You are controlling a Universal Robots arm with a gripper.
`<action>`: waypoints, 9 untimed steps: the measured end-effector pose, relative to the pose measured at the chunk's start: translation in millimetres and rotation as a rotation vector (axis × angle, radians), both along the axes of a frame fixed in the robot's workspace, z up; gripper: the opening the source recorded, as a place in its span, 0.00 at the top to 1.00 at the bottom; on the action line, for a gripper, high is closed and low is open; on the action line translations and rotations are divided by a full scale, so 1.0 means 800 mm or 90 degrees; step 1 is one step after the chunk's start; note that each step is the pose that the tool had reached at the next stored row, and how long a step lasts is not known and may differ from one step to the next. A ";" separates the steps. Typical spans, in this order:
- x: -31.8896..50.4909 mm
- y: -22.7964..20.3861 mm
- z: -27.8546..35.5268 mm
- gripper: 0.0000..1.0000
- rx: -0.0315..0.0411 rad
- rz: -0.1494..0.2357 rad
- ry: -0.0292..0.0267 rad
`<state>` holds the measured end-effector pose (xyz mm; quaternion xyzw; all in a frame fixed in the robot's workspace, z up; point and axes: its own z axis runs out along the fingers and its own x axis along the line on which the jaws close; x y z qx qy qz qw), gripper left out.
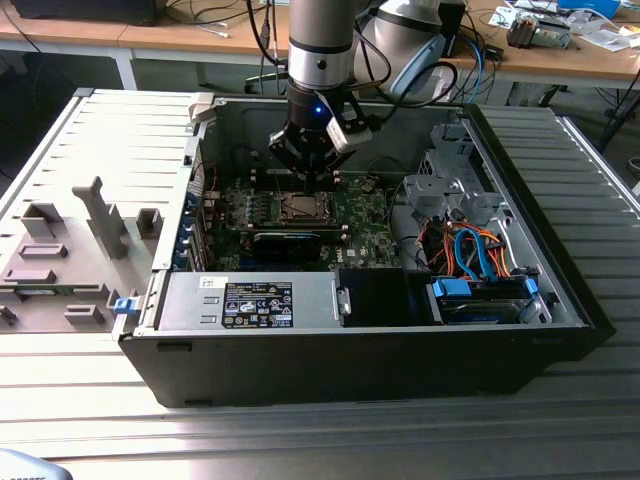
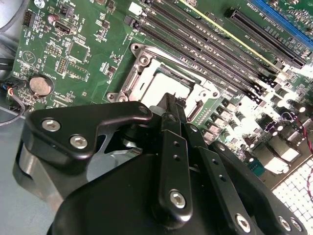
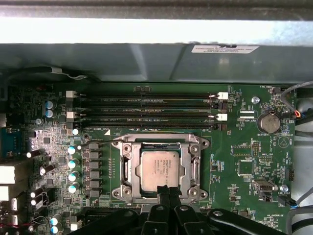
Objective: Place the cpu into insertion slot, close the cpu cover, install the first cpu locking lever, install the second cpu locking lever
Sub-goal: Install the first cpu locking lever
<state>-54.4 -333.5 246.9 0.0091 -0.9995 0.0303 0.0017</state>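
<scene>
1. A lab or electronics workshop.
2. An opened computer case [image 1: 400, 340] lies on a ridged metal bench [image 1: 300, 420].
3. Behind the case stand wooden desks [image 1: 150, 45] strewn with cables [image 1: 215, 15] and parts.

The arm [image 1: 321, 45] comes straight down from above, its wrist vertical. The gripper [image 1: 312, 170] points downward, and in both wrist views its black fingers [image 3: 167, 193] lie pressed together into one narrow tip, with no gap between them.
</scene>
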 end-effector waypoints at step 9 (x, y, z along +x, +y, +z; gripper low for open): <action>0.000 0.0000 0.0000 0.89 0.0000 0.004 0.0000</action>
